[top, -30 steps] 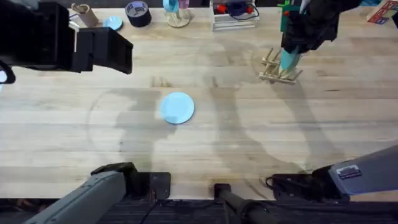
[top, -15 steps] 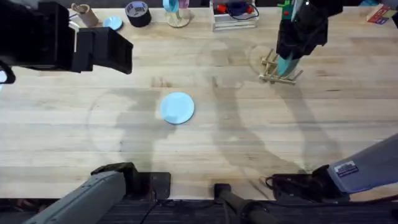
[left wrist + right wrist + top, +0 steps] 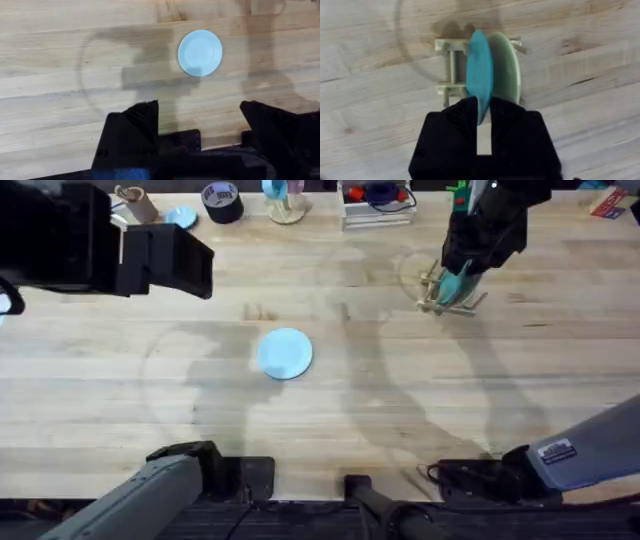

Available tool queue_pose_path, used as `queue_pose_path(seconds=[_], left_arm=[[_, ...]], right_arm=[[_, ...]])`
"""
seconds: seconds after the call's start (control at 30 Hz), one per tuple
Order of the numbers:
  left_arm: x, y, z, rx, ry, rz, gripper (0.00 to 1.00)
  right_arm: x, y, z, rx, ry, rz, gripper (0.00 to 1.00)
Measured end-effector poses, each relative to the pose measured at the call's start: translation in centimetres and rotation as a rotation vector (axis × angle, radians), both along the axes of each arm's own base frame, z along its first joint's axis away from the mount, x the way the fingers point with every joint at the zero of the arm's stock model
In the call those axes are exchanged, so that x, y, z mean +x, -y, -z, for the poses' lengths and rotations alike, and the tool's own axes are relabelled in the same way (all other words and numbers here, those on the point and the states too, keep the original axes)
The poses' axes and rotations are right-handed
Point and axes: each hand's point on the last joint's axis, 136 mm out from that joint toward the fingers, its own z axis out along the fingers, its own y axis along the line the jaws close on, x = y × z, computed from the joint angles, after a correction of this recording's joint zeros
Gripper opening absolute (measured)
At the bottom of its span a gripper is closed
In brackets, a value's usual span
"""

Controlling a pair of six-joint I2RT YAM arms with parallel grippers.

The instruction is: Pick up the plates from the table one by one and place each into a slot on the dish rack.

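Note:
A pale sky blue plate [image 3: 285,353] lies flat on the table [image 3: 330,430], left of the middle. It also shows in the left wrist view as the plate [image 3: 200,52], far below my open left gripper [image 3: 200,127], which holds nothing. The left arm [image 3: 100,240] hangs high at the far left. At the far right, my right gripper [image 3: 468,262] is slightly open around the teal plate [image 3: 462,280]. This teal plate [image 3: 480,75] stands on edge between the pegs of the dish rack [image 3: 447,70]. A pale green-cream plate [image 3: 506,67] stands in the slot beside it.
Along the far edge stand a black tape roll [image 3: 222,200], a small pale blue disc [image 3: 181,217], a cardboard tube [image 3: 133,200] and a clear tray [image 3: 378,205]. Both arm bases occupy the near edge.
My right gripper has shifted slightly downward, and the teal plate has sunk lower into the rack, leaning. The left arm and the pale blue plate have not moved.

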Motion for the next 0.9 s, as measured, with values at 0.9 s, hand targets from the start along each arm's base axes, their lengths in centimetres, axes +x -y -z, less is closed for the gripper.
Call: queue_pose_path(seconds=[0.9], left_arm=[[0.0,0.0,0.0,0.000,0.000,0.000,0.993]], right_arm=[[-0.4,0.1,-5.4,0.021,0.098,0.000,0.185]])
